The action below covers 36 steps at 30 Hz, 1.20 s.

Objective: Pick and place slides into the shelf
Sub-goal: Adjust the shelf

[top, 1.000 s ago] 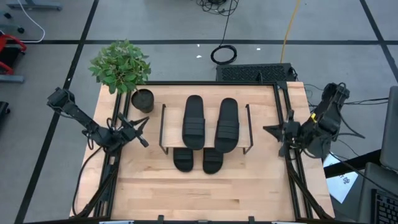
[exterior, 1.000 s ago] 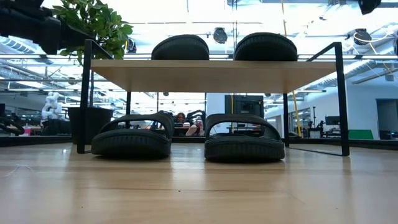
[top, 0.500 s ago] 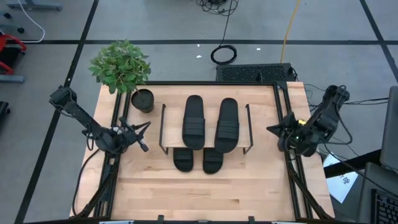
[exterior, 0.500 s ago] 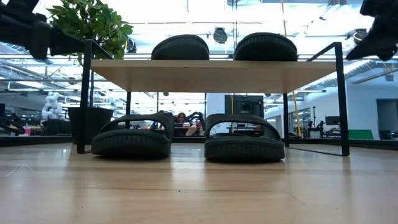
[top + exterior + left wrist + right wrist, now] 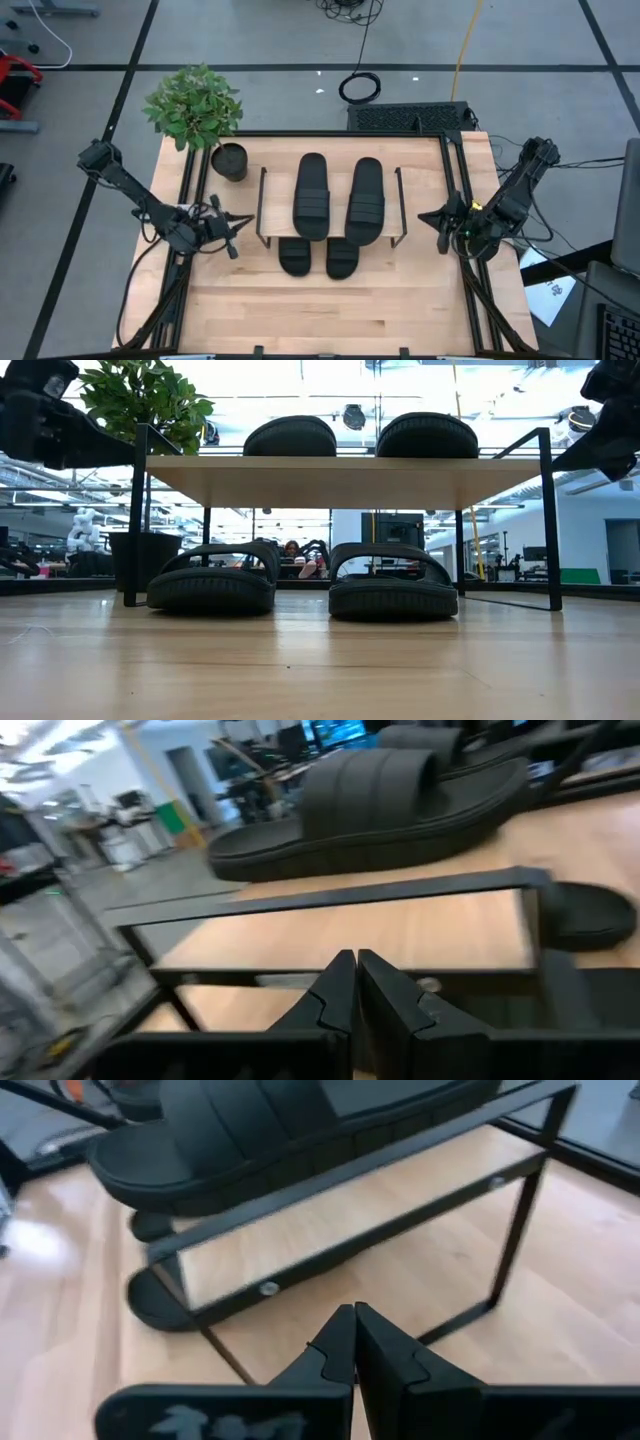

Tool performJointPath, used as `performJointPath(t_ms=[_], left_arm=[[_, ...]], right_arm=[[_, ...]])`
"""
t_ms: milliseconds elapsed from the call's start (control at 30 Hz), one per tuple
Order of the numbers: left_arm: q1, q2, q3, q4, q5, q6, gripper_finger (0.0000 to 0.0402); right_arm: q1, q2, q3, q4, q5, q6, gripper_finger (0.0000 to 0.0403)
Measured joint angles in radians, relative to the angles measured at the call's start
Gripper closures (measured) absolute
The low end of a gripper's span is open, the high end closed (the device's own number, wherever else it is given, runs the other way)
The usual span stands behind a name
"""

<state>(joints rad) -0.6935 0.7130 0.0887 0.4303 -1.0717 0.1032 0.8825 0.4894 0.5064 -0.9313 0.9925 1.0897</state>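
Note:
Two black slides (image 5: 311, 195) (image 5: 366, 200) lie side by side, soles down, on the shelf's light top board (image 5: 340, 480). Two more slides (image 5: 212, 578) (image 5: 393, 582) stand on the table under the board, their near ends sticking out in the high view (image 5: 295, 257) (image 5: 342, 257). My left gripper (image 5: 235, 225) hovers to the left of the shelf, shut and empty; its fingers (image 5: 340, 982) point at the shelf's left side frame. My right gripper (image 5: 425, 215) hovers to the right of the shelf, shut and empty; its fingers (image 5: 370, 1335) point at the right side frame.
A potted plant (image 5: 193, 105) in a dark pot (image 5: 228, 160) stands at the table's far left, close to the shelf's far left corner. Bare tabletop (image 5: 330, 310) lies between the shelf and the near edge. Black rails (image 5: 465, 290) run along both table sides.
My right gripper has come down beside the shelf's right end, dropping into the low view from its top right corner. My left gripper has shifted a little toward the table's near edge. The four slides and the shelf have stayed put.

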Motion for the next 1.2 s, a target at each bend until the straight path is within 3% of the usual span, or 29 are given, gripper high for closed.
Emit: performJointPath(t_ms=[200, 367, 633, 1200], left_arm=[[0.050, 0.000, 0.000, 0.015, 0.203, -0.044, 0.0378], [0.059, 0.000, 0.000, 0.015, 0.241, -0.063, 0.0378], [0.059, 0.000, 0.000, 0.016, 0.409, -0.089, 0.0378], [0.059, 0.000, 0.000, 0.017, 0.464, -0.091, 0.0378]], right_arm=[[-0.015, 0.009, -0.041, 0.198, 0.004, -0.149, 0.0403], [-0.063, 0.025, -0.089, 0.390, -0.009, -0.294, 0.0403], [-0.132, 0.058, -0.115, 0.518, -0.092, -0.399, 0.0403], [-0.183, 0.151, -0.119, 0.752, -0.232, -0.542, 0.0403]])
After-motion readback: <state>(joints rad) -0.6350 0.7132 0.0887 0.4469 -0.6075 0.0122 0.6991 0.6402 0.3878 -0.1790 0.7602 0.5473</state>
